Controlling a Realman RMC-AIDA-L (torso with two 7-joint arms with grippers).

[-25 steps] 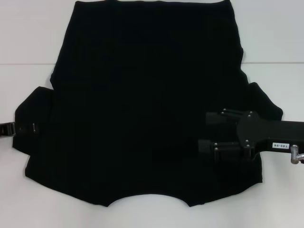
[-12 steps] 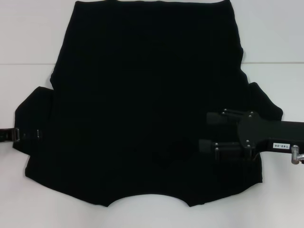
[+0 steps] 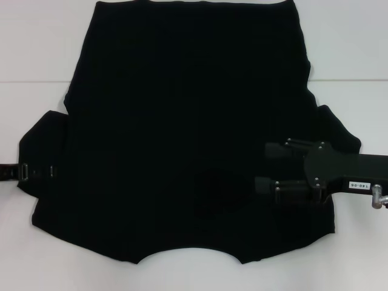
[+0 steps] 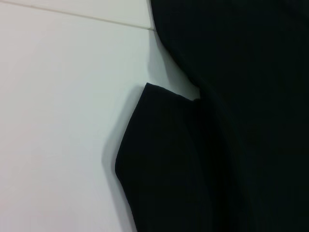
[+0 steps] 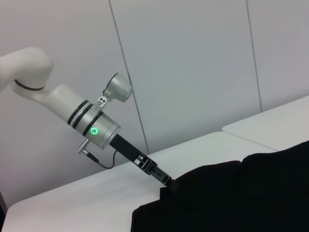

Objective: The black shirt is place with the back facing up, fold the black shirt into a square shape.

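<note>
The black shirt [image 3: 182, 121] lies spread flat on the white table [image 3: 36, 48], with its curved neckline at the near edge and its hem at the far edge. My left gripper [image 3: 37, 171] reaches in from the left edge at the shirt's left sleeve [image 3: 45, 151], and its tips are lost against the black cloth. The right wrist view shows that gripper [image 5: 169, 184] meeting the sleeve's edge. The left wrist view shows the sleeve [image 4: 164, 159] on the table. My right gripper [image 3: 262, 168] hovers over the shirt's right side near the right sleeve, open and empty.
The table has a seam line [image 3: 30, 82] running across it at the far side. A pale wall [image 5: 193, 72] stands behind the table in the right wrist view. Bare table strips lie to the left, right and near side of the shirt.
My left gripper has moved only very slightly to the right on the left sleeve. My right gripper has stayed put. The shirt has not moved.
</note>
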